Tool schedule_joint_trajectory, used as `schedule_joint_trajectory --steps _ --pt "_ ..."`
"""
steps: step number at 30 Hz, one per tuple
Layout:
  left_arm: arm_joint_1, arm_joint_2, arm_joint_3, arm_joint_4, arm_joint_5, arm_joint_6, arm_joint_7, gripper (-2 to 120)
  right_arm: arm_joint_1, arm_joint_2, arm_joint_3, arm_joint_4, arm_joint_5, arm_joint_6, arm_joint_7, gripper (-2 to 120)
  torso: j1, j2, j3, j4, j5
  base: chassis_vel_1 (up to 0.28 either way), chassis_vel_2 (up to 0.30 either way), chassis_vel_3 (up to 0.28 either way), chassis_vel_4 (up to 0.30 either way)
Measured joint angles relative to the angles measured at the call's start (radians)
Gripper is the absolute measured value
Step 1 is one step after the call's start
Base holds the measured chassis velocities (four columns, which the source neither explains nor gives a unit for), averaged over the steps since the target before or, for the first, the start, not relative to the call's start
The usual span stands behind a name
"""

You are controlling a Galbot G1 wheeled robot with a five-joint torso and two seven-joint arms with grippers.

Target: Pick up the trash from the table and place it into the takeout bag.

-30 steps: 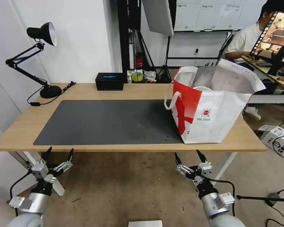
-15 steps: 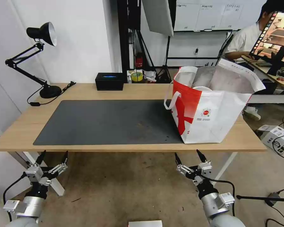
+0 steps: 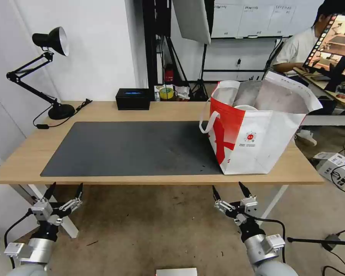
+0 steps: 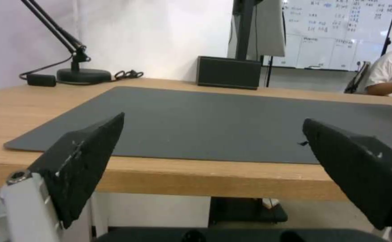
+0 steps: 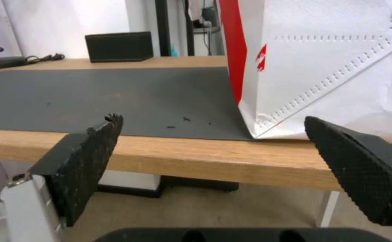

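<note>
The takeout bag point(image 3: 257, 130) stands upright on the right end of the table point(image 3: 103, 111), its mouth open and its silver lining showing. A white round rim point(image 3: 246, 107) of trash peeks out inside it. Its white and red wall point(image 5: 321, 67) is close in the right wrist view. The dark grey mat point(image 3: 130, 147) bears a few tiny crumbs point(image 5: 185, 119). My left gripper point(image 3: 66, 186) hangs open below the table's front edge at the left, facing the mat point(image 4: 214, 117). Under the bag's near corner, my right gripper point(image 3: 227, 186) is open too, with nothing held point(image 5: 213, 117).
A black box point(image 3: 133, 99) sits at the table's back edge, a black desk lamp point(image 3: 50, 42) at the back left with its cord. A white table leg point(image 3: 274, 201) is beside my right arm. Cables and a carton point(image 3: 335, 165) lie on the floor at right.
My left arm has shifted slightly left below the table edge, then held still. The right arm, bag and table have not moved.
</note>
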Motion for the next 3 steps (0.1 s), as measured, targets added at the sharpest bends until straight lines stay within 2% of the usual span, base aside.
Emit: schedule_joint_trajectory --steps 3 --pt "0.000 0.000 0.000 0.000 0.000 0.000 0.000 100 0.000 0.000 0.000 0.000 0.000 0.000 0.000 100 0.000 0.000 0.000 0.0000 0.0000 0.000 0.000 0.000 0.000"
